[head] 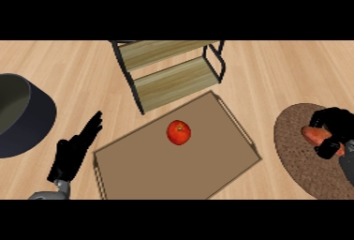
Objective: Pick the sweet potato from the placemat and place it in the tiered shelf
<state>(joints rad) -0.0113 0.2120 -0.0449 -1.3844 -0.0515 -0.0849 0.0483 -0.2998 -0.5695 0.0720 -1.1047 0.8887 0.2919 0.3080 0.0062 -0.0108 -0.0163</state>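
An orange sweet potato (314, 135) lies on the round brown woven placemat (297, 159) at the right edge. My right hand (334, 123) is curled over it, fingers and thumb round its ends, hiding much of it. The tiered shelf (173, 75), black frame with pale wooden boards, stands at the back centre, well to the left of that hand. My left hand (75, 150) rests open at the lower left with its fingers straight and pointing away, holding nothing.
A brown tray (207, 159) lies in the middle, between the shelf and the placemat, with a red tomato (179, 132) on it. A large dark pot (21, 115) stands at the left edge.
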